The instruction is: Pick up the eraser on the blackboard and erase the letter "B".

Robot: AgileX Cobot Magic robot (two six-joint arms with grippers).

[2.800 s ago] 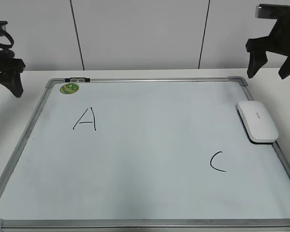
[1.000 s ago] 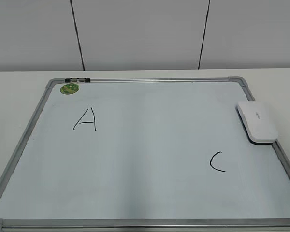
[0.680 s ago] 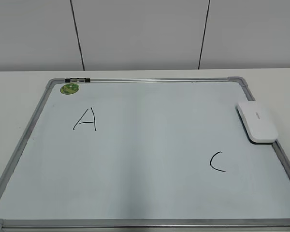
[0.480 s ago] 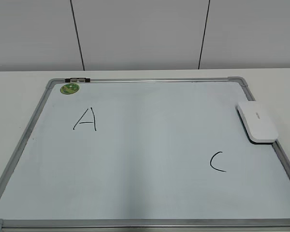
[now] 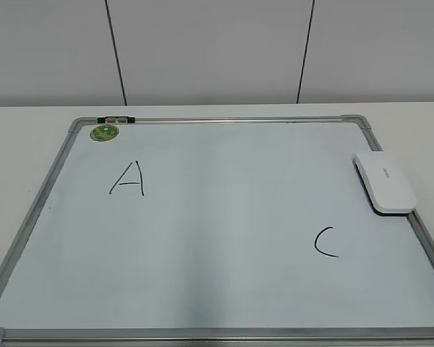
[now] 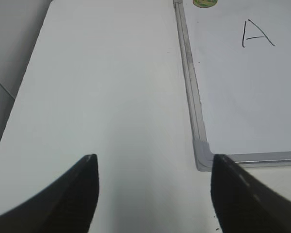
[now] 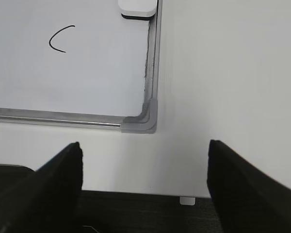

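The blackboard point(image 5: 217, 120) lies flat on the white table; it is a pale whiteboard in a silver frame. It bears a black "A" point(image 5: 128, 178) and a black "C" point(image 5: 325, 241). No letter "B" shows anywhere on it. The white eraser point(image 5: 385, 181) rests on the board's right edge; its near end shows in the right wrist view point(image 7: 137, 7). Neither arm shows in the exterior view. My left gripper point(image 6: 154, 162) is open and empty over bare table by the board's near left corner point(image 6: 202, 154). My right gripper point(image 7: 143, 151) is open and empty by the near right corner point(image 7: 144, 121).
A small round green magnet point(image 5: 104, 132) sits at the board's far left corner, beside a dark clip point(image 5: 116, 118) on the frame. The table's front edge and dark floor point(image 7: 136, 213) show under the right gripper. A grey panelled wall stands behind.
Both arms, seen at the upper left and right of the exterior view 2.8 s ago, have left that view. The eraser and the letters have not moved.
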